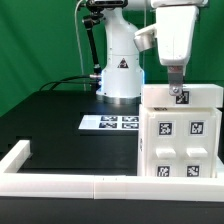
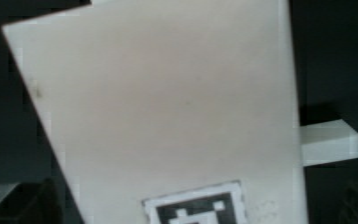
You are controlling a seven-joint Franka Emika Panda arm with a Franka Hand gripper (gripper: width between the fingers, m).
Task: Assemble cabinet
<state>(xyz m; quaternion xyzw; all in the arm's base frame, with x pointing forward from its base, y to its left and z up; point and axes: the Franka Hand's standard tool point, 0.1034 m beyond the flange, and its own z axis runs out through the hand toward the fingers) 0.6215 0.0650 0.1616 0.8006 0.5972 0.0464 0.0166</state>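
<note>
The cabinet [image 1: 182, 140] is a white box with several black-and-white tags on its front, standing at the exterior view's lower right. My gripper [image 1: 177, 88] comes straight down onto its top panel, next to a small tag [image 1: 180, 97]. Its fingers look like one narrow stem from here, so this view does not tell whether they are open or shut. In the wrist view the flat white top panel [image 2: 158, 110] fills most of the picture, tilted, with a tag [image 2: 202, 210] at its near end. A small white block end [image 2: 329, 140] sticks out beside it. Dark fingertips show at both lower corners, wide apart.
The marker board [image 1: 110, 122] lies flat on the black table behind the cabinet. The low white border rail [image 1: 60, 183] runs along the front edge and up the exterior view's left side. The arm's base [image 1: 120, 75] stands at the back, before a green curtain.
</note>
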